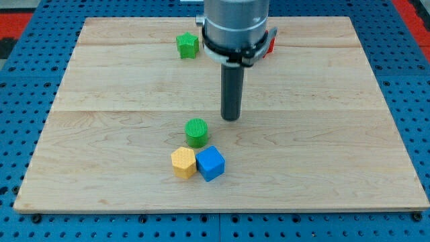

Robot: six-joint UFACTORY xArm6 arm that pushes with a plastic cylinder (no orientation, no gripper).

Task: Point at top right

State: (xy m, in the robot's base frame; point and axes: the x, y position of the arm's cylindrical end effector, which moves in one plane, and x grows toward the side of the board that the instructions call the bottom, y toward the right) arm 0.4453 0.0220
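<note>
My tip point(232, 117) rests on the wooden board point(322, 134) near its middle, above and to the right of a green cylinder point(197, 132). Below that cylinder a yellow hexagonal block point(183, 163) and a blue cube point(211, 163) sit touching each other. A green star-shaped block point(187, 46) lies near the view's top, left of the arm. A red block point(270, 44) shows partly behind the arm at the view's top; its shape is hidden.
The board lies on a blue pegboard table point(27, 101). The arm's grey body point(235, 27) covers part of the board's top middle.
</note>
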